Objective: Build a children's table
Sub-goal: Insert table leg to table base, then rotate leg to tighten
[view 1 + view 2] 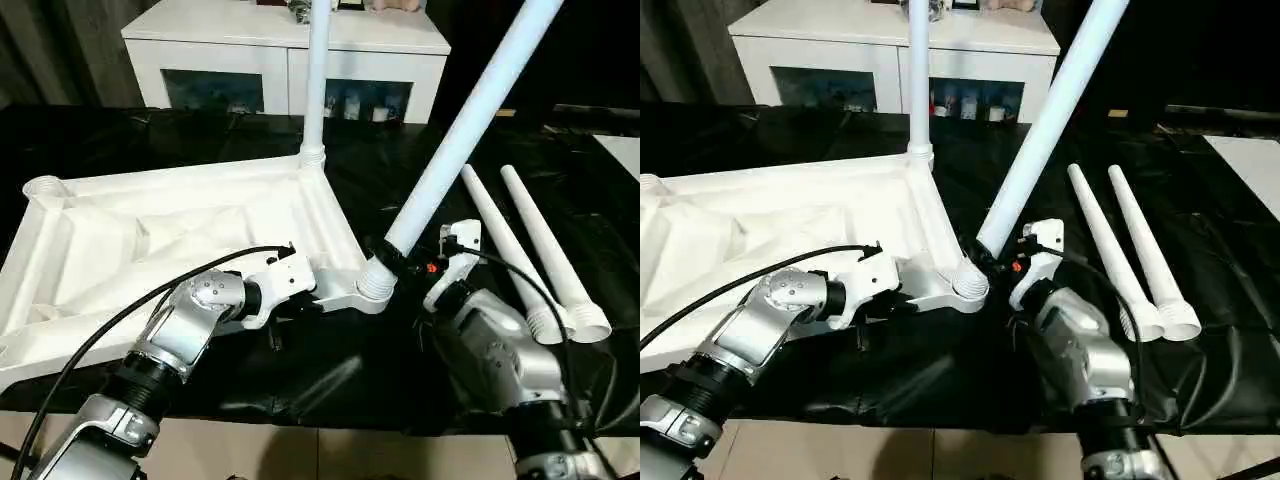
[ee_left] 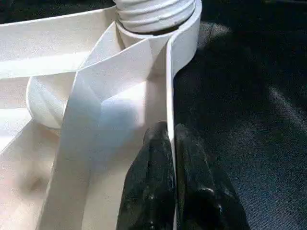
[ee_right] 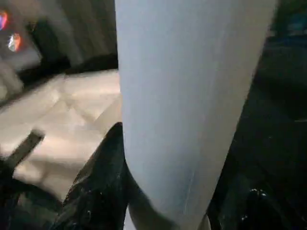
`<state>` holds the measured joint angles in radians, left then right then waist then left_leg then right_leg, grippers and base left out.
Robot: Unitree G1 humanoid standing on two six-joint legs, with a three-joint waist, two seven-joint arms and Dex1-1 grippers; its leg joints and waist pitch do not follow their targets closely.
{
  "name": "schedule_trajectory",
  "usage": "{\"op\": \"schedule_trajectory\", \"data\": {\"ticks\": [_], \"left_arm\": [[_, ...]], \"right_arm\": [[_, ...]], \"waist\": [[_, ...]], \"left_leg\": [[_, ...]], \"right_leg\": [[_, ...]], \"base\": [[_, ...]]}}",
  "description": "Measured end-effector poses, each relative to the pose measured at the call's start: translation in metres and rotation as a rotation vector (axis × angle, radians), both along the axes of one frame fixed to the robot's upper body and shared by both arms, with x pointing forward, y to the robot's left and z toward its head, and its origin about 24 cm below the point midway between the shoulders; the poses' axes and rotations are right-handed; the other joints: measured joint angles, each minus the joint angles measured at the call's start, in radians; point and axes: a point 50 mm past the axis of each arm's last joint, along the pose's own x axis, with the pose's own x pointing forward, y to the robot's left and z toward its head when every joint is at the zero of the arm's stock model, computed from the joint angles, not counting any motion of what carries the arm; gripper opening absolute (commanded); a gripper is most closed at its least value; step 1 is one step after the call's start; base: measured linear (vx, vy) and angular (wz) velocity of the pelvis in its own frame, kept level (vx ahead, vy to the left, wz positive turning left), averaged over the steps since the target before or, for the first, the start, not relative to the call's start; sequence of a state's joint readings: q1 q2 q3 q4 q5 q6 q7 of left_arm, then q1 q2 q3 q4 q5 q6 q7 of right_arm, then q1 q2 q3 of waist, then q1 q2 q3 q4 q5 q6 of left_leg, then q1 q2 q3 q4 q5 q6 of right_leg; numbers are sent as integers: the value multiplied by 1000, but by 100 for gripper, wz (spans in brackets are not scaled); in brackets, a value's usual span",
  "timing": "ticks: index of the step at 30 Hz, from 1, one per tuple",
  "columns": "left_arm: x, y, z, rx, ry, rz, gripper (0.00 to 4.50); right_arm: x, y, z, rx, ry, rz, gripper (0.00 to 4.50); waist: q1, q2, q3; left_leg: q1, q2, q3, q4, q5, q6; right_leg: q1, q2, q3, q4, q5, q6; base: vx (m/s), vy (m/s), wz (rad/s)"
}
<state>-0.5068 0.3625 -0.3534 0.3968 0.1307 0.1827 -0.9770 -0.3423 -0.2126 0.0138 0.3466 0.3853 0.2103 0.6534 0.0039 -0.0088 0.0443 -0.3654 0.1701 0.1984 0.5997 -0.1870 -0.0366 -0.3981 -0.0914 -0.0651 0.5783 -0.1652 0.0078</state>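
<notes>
The white tabletop (image 1: 150, 240) lies underside up on a black sheet. One white leg (image 1: 318, 70) stands upright in its far corner socket. A second leg (image 1: 470, 110) leans to the right, its lower end at the near right corner socket (image 1: 375, 285). My right gripper (image 1: 392, 255) is shut on this tilted leg just above the socket, with a black finger (image 3: 98, 187) showing beside the tube. My left gripper (image 2: 171, 139) is shut on the tabletop's thin rim wall a little left of that socket. Two loose legs (image 1: 505, 245) (image 1: 550, 245) lie side by side to the right.
A white cabinet (image 1: 290, 50) with dark glass doors stands behind the work surface. The black sheet (image 1: 300, 380) runs to the front edge, with pale floor below it. A white surface (image 1: 625, 150) shows at the far right.
</notes>
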Motion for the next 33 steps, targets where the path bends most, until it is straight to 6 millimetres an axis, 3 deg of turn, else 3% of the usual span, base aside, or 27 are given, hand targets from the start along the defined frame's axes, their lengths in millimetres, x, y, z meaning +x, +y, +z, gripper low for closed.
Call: {"op": "schedule_trajectory", "data": {"ticks": [14,23,33], "left_arm": [[0,1,-4,13,8,2,0],[0,4,-3,24,0,9,0],[-2,3,-4,29,-16,17,0]], "right_arm": [[1,9,11,-281,-73,198,184],[17,11,16,-291,18,254,184],[18,9,16,-281,30,256,184]], "waist": [[-5,-11,-10],[-24,-11,-9],[-24,-14,-9]], "left_leg": [[7,0,-3,-1,0,0],[5,-1,-7,-2,0,0],[6,-2,-8,-2,-1,1]], "right_leg": [[0,0,-3,-4,-2,3],[3,0,-7,-18,-2,3],[3,0,-7,-21,-3,4]], "base": [[0,0,0],[0,0,0],[0,0,0]]}}
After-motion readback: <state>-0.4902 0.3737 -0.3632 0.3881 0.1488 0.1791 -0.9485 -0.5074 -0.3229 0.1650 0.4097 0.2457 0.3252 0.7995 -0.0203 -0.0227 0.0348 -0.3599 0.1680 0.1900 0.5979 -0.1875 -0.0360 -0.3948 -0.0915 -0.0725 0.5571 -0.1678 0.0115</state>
